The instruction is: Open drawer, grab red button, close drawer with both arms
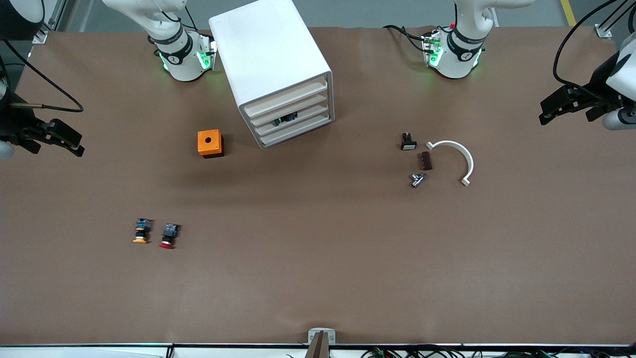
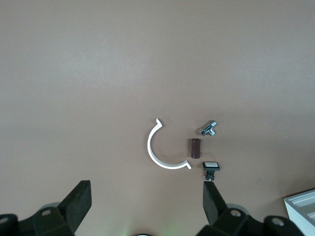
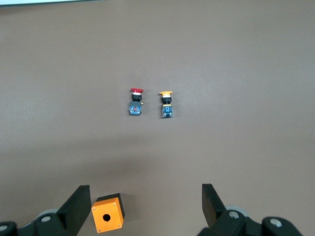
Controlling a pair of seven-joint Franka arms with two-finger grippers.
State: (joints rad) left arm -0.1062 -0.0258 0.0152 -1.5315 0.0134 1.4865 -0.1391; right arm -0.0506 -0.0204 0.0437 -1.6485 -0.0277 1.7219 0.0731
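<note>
I can't identify the item inside the drawer (image 1: 293,121). Left gripper (image 2: 147,206) and right gripper (image 3: 142,206) hover open; red button (image 3: 136,101) lies ahead of the right.

No readable text, label, brand or sign is found on the table items. Small dark marks, possibly single digits, are seen on the collar of the right arm's base (image 1: 173,58) and the left arm's base (image 1: 464,55), but they cannot be read with certainty. Nothing is printed on the cabinet (image 1: 268,54) or the orange box (image 1: 209,142).
</note>
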